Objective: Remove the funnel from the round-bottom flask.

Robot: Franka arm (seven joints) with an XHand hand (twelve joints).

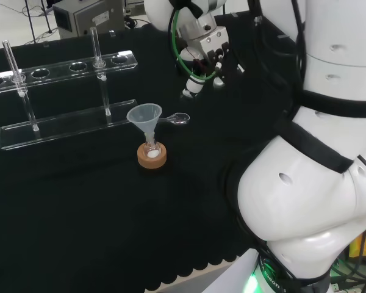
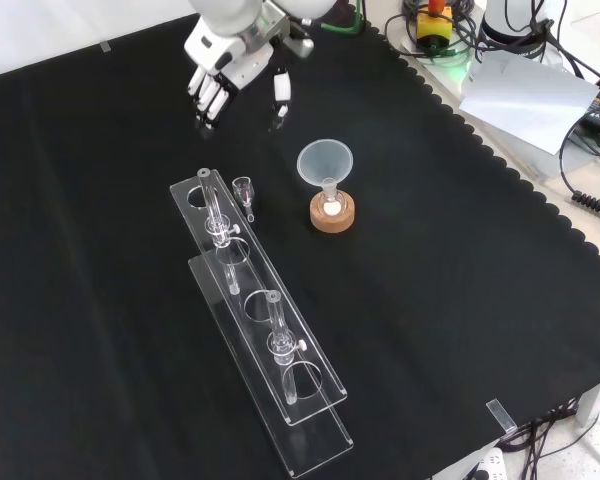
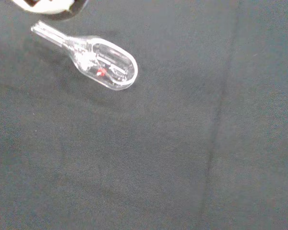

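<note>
- Hand (image 2: 225,72) hanging up high in the front view, fingers straight and spread, holding nothing.
- Could tip the flask (image 2: 331,208) off its cork ring (image 2: 332,217) by yanking the funnel (image 2: 325,162) sideways.

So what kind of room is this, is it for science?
Probably a science lab bench: a clear funnel sits in a small flask on a cork ring, beside a clear rack holding glass tubes.

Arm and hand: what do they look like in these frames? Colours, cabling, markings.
The arm is glossy white with rounded links, black bands at the joints and small dark dimples in the shells. A green light glows at its base. A green cable and black cables loop around the wrist. The hand is white and black: a white body, and white fingers with dark tips and segments.
</note>
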